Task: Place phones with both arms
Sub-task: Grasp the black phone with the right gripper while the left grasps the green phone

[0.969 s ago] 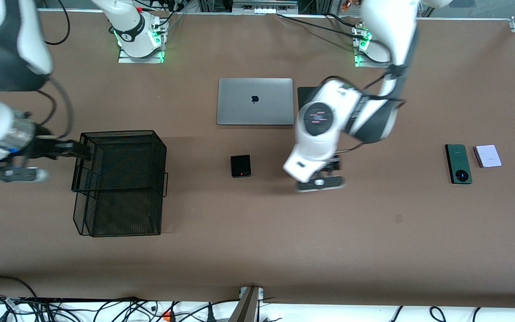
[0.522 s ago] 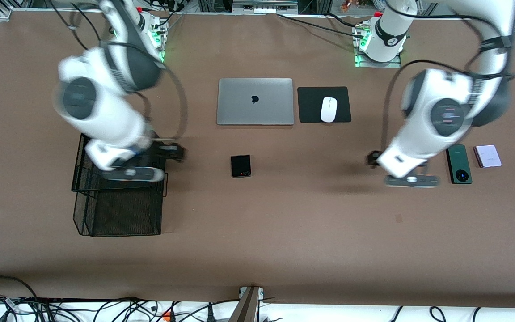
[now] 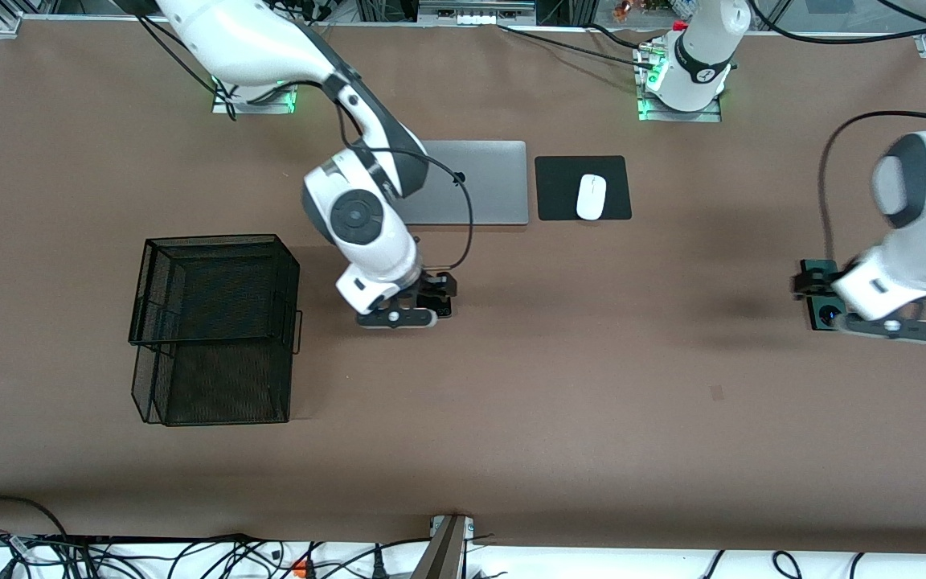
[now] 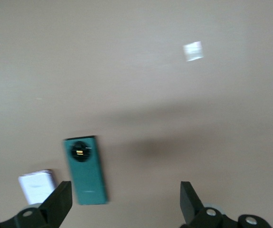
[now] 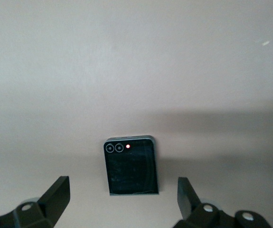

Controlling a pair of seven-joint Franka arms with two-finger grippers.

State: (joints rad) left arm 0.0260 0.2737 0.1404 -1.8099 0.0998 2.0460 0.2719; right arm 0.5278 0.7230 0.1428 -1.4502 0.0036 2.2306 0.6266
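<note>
Both pairs of fingers are spread wide and hold nothing, so as far as I can see no phone has been picked up yet. The right gripper hangs over the small black phone, which lies flat on the brown surface between its fingers, near the middle of the table. The left gripper is over the dark green phone at the left arm's end; the fingers are not yet squared around it, and the pale lilac-white phone lies just beside it. The black mesh basket, probably the destination, looks empty. All three placements seem left to do.
</note>
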